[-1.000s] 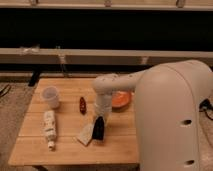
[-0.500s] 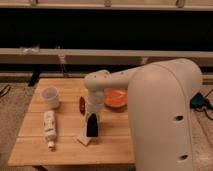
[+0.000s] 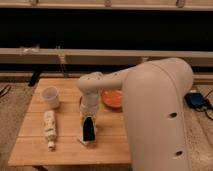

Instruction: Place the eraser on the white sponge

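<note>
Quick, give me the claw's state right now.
Claw: low over the wooden table, at the eraser, which stands on the white sponge; grip cannot be told.

no text, label or number can be read anywhere. the gripper [image 3: 88,131] hangs over the table [image 3: 35,150].

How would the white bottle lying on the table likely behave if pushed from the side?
The white bottle lies on its side, so it would probably roll. It looks slim and likely light. The gripper is apart from it, down at the eraser.
</note>
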`<state>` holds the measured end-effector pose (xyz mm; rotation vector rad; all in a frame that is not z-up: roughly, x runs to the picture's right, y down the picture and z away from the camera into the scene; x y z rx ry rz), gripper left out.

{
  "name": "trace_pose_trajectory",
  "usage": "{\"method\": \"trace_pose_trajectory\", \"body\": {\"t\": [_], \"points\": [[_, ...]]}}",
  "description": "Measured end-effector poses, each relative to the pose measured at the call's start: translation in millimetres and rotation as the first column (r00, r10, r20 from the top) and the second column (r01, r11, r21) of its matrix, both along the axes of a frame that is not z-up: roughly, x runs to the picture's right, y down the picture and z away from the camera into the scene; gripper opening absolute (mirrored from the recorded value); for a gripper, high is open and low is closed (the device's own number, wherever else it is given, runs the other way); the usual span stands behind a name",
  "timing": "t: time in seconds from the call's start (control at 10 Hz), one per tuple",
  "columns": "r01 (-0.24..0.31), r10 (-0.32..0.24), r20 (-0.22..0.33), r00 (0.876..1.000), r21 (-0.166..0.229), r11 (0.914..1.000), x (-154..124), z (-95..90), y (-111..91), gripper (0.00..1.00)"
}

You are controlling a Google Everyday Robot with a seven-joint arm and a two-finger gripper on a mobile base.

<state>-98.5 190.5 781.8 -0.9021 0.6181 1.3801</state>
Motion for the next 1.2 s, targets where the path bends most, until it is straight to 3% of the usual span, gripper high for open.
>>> {"method": "trace_pose_trajectory", "body": {"t": [0.1, 0.5, 0.8, 0.9, 1.2], "points": [[0.009, -0.009, 0.002, 1.0, -0.006, 0.9999, -0.9, 0.7, 2.9, 0.05], [0.034, -0.034, 0.007, 0.999, -0.028, 0.999, -3.4, 7.4, 13.6, 0.48], [0.039, -0.038, 0.016, 0.999, -0.029, 0.9988, -4.2, 9.1, 14.2, 0.75], [0.037, -0.037, 0.022, 0.999, -0.025, 0.999, -5.1, 8.2, 13.4, 0.8], [0.016, -0.016, 0.045, 0.999, -0.002, 0.9999, -9.1, 2.4, 6.9, 0.8]]}}
